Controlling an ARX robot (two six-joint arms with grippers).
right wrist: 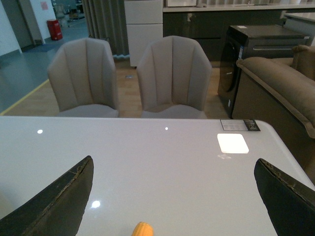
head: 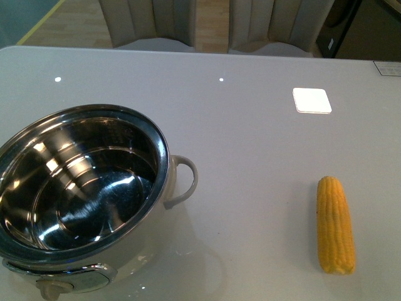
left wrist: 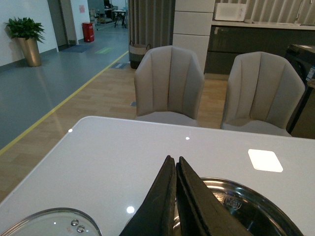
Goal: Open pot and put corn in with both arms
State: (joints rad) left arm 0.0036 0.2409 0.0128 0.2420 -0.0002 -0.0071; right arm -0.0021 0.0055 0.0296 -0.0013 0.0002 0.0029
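Observation:
The pot [head: 81, 188] stands open at the table's near left, its shiny steel inside bare, with a white loop handle [head: 185, 179] on its right side. The yellow-orange corn [head: 335, 226] lies on the table at the near right, well apart from the pot. Neither arm shows in the front view. In the left wrist view my left gripper [left wrist: 174, 158] is shut with nothing in it, above the pot's steel rim [left wrist: 246, 196]. My right gripper [right wrist: 173, 160] is wide open, and the corn's tip [right wrist: 142, 229] pokes in below the gap between its fingers.
A round glass lid [left wrist: 49, 223] lies on the table left of the pot in the left wrist view. A white square reflection shines on the table [head: 250, 144] at the far right. Two beige chairs [head: 213, 25] stand beyond the far edge.

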